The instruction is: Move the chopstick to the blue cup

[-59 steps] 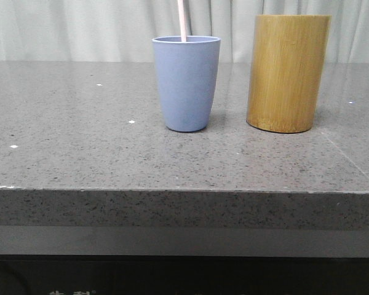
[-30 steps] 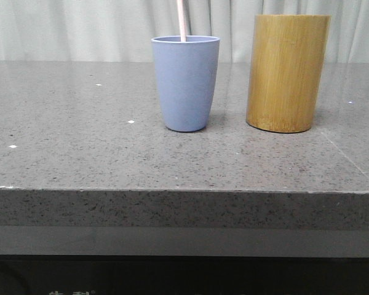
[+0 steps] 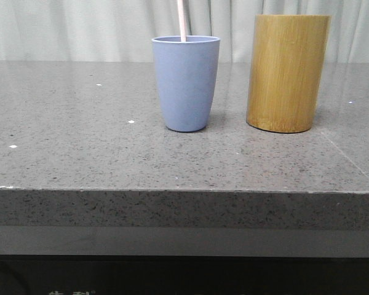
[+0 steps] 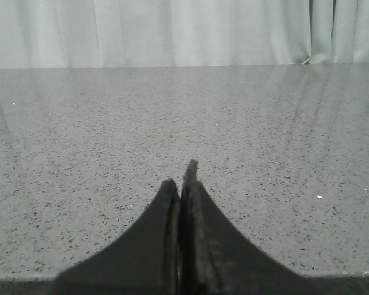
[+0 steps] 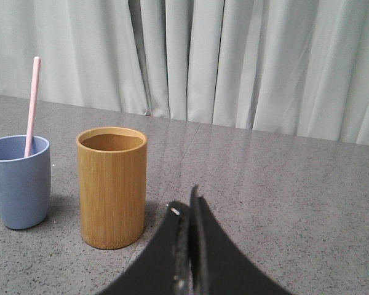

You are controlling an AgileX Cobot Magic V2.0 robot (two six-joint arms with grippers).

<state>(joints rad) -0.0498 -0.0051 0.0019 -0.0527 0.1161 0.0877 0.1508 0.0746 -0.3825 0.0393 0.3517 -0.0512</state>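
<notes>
The blue cup (image 3: 186, 83) stands upright on the grey stone table, left of the bamboo cylinder (image 3: 287, 72). A pale pink chopstick (image 3: 181, 19) stands in the cup and rises out of the top of the front view. The right wrist view shows the cup (image 5: 17, 180), the chopstick (image 5: 31, 106) leaning on its rim, and the bamboo cylinder (image 5: 112, 187), which looks empty. My right gripper (image 5: 187, 200) is shut and empty, clear of the cylinder. My left gripper (image 4: 181, 175) is shut and empty over bare table. Neither gripper shows in the front view.
The grey speckled table (image 3: 80, 153) has its front edge (image 3: 184, 192) near the camera. Pale curtains (image 3: 80, 27) hang behind the table.
</notes>
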